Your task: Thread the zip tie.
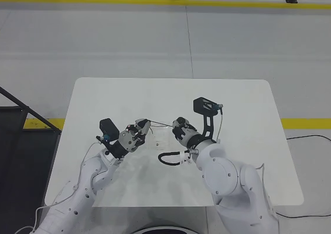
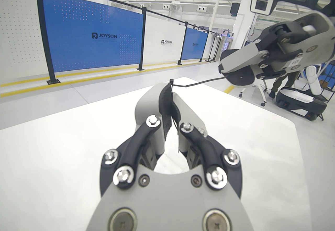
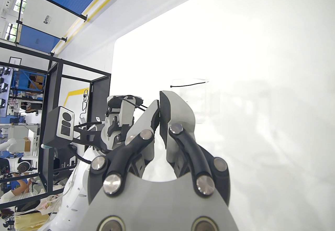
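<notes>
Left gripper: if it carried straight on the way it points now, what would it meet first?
Probably nothing close: ahead of the left gripper the line runs over the table toward its far edge. The right gripper, holding the other end of the zip tie, sits off to the side.

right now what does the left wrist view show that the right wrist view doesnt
Left wrist view: the held zip tie pokes its end up past the left gripper. Right wrist view: a second zip tie lies farther out on the table. Both: the held zip tie strung from the left gripper to the right gripper, each shut on it.
</notes>
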Robot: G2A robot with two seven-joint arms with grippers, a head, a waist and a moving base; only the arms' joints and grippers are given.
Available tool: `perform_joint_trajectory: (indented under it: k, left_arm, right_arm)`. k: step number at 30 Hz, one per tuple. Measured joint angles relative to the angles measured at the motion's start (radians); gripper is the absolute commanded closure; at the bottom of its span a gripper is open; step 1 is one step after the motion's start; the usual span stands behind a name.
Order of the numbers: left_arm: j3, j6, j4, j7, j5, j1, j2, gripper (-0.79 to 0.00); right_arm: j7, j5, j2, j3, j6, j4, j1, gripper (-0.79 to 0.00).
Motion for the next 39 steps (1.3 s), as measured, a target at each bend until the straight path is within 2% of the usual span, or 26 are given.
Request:
perform_joint_trajectory:
  k: [34,39]
  left_arm:
    - [0.0,0.0,0.0,0.0,0.0,0.0,0.0,0.0]
    - [0.0,0.0,0.0,0.0,0.0,0.0,0.0,0.0]
  right_arm:
    - [-0.018,0.003,-0.001,-0.004,-0.007,-0.02,-0.021,0.0]
    - [-0.067,0.02,0.001,0.001,-0.057,-0.021,-0.062,0.0]
